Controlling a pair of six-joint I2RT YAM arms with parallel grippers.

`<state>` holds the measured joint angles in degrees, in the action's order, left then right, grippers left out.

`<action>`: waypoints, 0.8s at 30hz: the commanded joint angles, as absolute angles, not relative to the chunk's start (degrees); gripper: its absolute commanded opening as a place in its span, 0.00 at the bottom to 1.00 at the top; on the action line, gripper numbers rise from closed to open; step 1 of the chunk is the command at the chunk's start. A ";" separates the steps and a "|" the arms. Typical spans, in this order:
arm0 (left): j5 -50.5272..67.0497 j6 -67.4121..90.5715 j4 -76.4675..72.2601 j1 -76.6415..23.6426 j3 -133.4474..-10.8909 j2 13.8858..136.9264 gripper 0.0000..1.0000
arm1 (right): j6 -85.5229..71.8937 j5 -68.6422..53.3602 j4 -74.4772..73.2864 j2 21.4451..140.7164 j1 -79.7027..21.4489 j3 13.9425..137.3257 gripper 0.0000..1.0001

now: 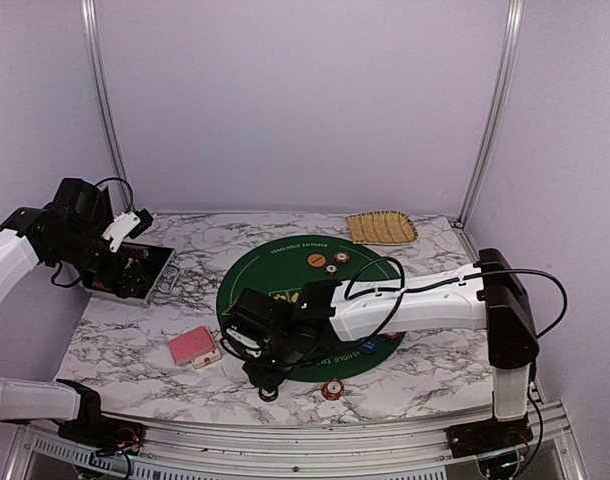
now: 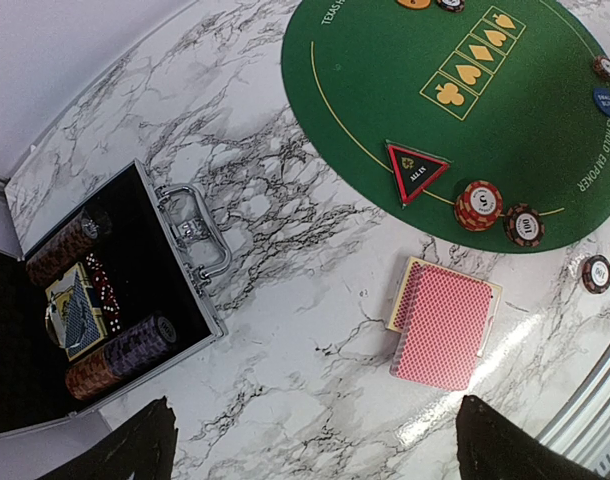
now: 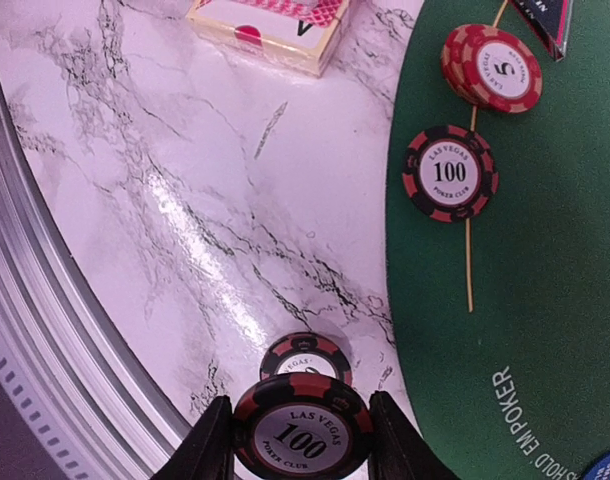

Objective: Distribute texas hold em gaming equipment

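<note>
**Right fingers grasp a 100 chip near the surface's near edge; left fingers spread wide**

The right fingers (image 3: 203,450) are clamped on a black-and-red 100 chip (image 3: 303,432), one finger on each side of its rim. The chip faces the wrist camera, with "Las Vegas Poker Club" readable on it. Just beyond it a second dark striped chip (image 3: 305,357) lies flat on the marble surface (image 3: 135,200), close to the near edge and just off the rim of the green felt mat (image 3: 545,300). Whether the held chip touches the second one cannot be told from this angle.

On the mat's near-left rim sit another 100 chip (image 3: 450,172) and a red-and-white 5 chip (image 3: 491,67), apart from each other. The black triangle all-in marker (image 2: 415,170) lies just beside them. A blue small-blind button (image 2: 607,100) sits further round the mat, and an orange button (image 1: 316,260) lies toward its far side.

The red-backed card deck (image 2: 442,322) rests on a pale card box off the mat, toward the near-left corner.

The left fingers (image 2: 135,455) are released, spread wide with nothing between them. They are raised by the left edge near an open metal case (image 2: 190,290) that holds rows of chips, dice and a card pack. A tan woven tray (image 1: 381,228) lies at the far edge.
</note>
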<state>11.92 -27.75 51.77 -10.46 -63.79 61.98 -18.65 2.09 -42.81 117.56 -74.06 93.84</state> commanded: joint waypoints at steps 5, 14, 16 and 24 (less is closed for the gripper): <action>11.71 -29.24 53.17 -10.20 -62.14 59.87 0.99 | -21.20 3.50 -42.41 110.03 -68.93 86.26 0.23; 13.87 -30.50 53.24 -10.28 -59.33 60.15 0.99 | -22.51 4.92 -39.49 103.00 -63.07 73.65 0.20; 15.47 -30.88 53.41 -10.45 -58.63 60.52 0.99 | -22.77 4.96 -38.78 102.54 -62.29 71.42 0.20; 17.80 -32.43 53.87 -12.35 -55.43 62.78 0.99 | -22.97 5.03 -35.93 102.36 -59.69 67.32 0.18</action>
<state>15.46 -30.89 52.14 -11.44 -57.23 61.73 -22.26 4.21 -38.98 103.81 -61.04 67.68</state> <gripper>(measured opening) 0.989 0.402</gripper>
